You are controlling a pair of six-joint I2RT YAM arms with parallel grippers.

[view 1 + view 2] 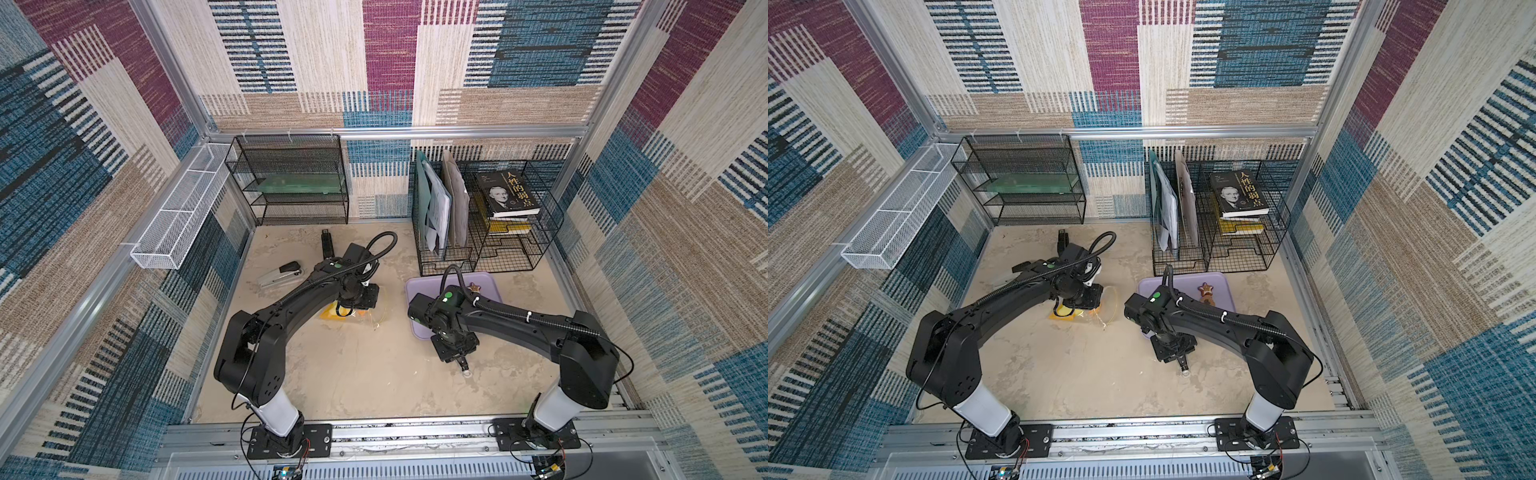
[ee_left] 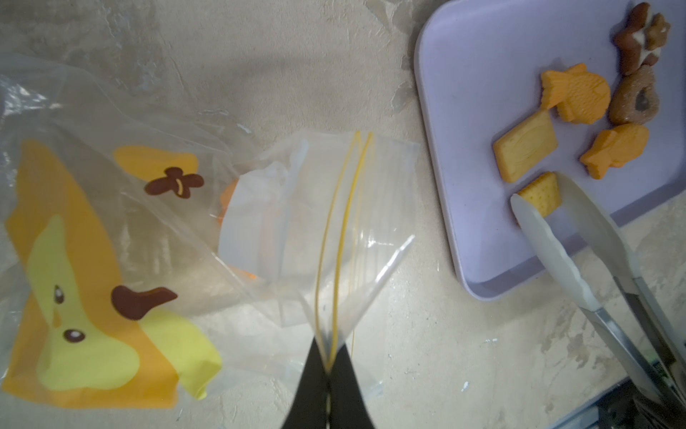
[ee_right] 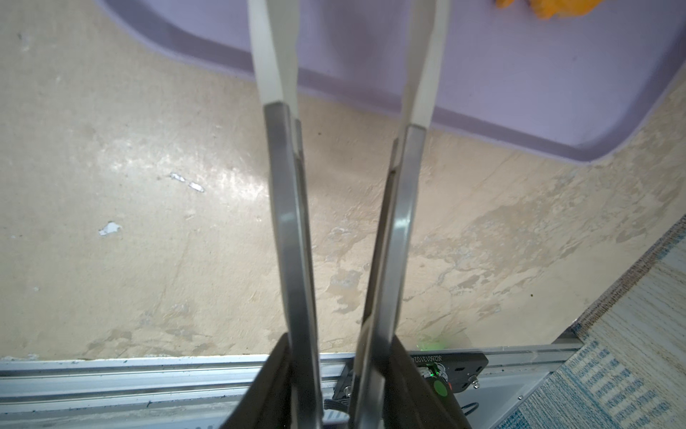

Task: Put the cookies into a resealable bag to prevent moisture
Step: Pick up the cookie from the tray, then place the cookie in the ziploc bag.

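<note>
The resealable bag (image 2: 260, 223), clear with a yellow print and a white patch, lies crumpled on the table. My left gripper (image 2: 328, 366) is shut on its zip rim. An orange shape shows behind the white patch. Several cookies rest on the lilac tray (image 2: 475, 111): two orange fish (image 2: 577, 93), a yellow rectangle (image 2: 525, 150), a brown star (image 2: 642, 33) and a brown ring (image 2: 636, 98). My right gripper (image 3: 337, 356) is closing on the metal tongs (image 3: 289, 223). Their white tips (image 2: 557, 252) flank a small yellow square cookie (image 2: 542, 193) near the tray's edge.
In a top view, a stapler (image 1: 280, 274) and a small black object (image 1: 327, 243) lie behind the left arm. A black wire shelf (image 1: 291, 178), a wire file rack holding books (image 1: 490, 220) and a white mesh basket (image 1: 178, 208) line the back and left walls.
</note>
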